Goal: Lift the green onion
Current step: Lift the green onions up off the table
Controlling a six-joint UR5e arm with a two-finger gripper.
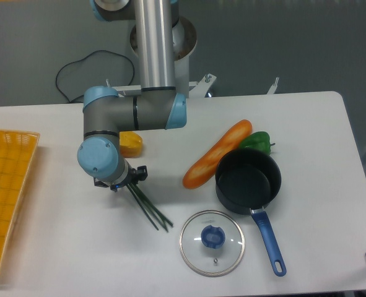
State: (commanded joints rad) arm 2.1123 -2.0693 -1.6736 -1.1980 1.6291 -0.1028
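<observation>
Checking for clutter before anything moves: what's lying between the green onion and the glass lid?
Nothing. In the fixed camera view, only bare white table separates the green onion tips from the glass lid rim.

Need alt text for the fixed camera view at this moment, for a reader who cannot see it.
A robot arm's tool sits low over one end of the green onion on a white table; the wrist hides its grip. To the right lie a baguette, a green pepper, a dark saucepan and a glass lid; a yellow basket sits at left.
</observation>
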